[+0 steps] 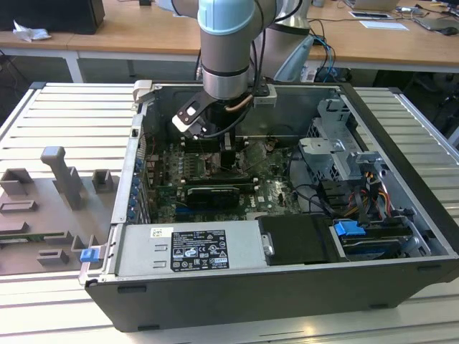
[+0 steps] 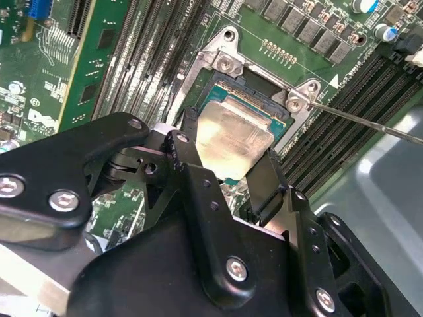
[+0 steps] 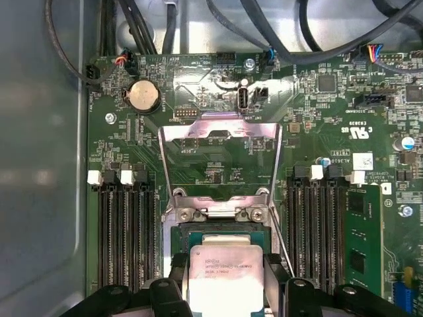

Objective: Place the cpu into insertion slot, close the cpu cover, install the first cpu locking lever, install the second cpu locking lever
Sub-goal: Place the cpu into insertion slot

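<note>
jaws: clenched on cpu (image 2: 234, 142), one each side | cpu: squarely over slot (image 2: 256, 84) (seated or not, cannot tell), edges parallel to its rim | cover (image 3: 185, 132): hinged open, beyond slot, away from jaws

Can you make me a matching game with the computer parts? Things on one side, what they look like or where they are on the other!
1. the cpu
2. the cpu cover
3. coin battery
4. memory slots

A. round and silvery
B. flipped open
C. long, black rows
D. between the fingers of the gripper

Pairs: 1-D, 2-B, 3-A, 4-C
</note>
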Controlling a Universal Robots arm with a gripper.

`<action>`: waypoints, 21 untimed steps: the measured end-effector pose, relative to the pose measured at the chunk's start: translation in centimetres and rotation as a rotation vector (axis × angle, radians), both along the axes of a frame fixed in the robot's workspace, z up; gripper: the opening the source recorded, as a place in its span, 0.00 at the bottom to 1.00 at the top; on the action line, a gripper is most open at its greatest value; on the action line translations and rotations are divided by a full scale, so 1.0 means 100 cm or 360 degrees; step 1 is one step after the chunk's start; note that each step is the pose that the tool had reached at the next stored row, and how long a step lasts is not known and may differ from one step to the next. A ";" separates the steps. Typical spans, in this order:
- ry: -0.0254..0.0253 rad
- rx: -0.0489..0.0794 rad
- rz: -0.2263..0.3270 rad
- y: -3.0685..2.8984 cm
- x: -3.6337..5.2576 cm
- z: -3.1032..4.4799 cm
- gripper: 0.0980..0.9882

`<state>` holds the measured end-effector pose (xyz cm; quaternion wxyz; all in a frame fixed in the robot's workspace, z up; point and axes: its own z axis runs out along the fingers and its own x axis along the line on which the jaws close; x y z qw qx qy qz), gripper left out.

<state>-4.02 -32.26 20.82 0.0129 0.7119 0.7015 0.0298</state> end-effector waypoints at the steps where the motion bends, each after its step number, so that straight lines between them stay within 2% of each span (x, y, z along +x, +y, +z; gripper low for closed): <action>1: -0.00001 -0.0001 0.0000 0.0000 0.0000 -0.0012 0.50; 10: 0.00000 -0.0005 0.0035 0.0006 -0.0010 -0.0048 0.50; 13: 0.00003 -0.0005 0.0030 0.0031 -0.0005 -0.0063 0.50; 16: 0.00007 -0.0017 0.0030 0.0033 -0.0002 -0.0079 0.50; 21: 0.00005 -0.0018 0.0030 0.0033 -0.0002 -0.0083 0.50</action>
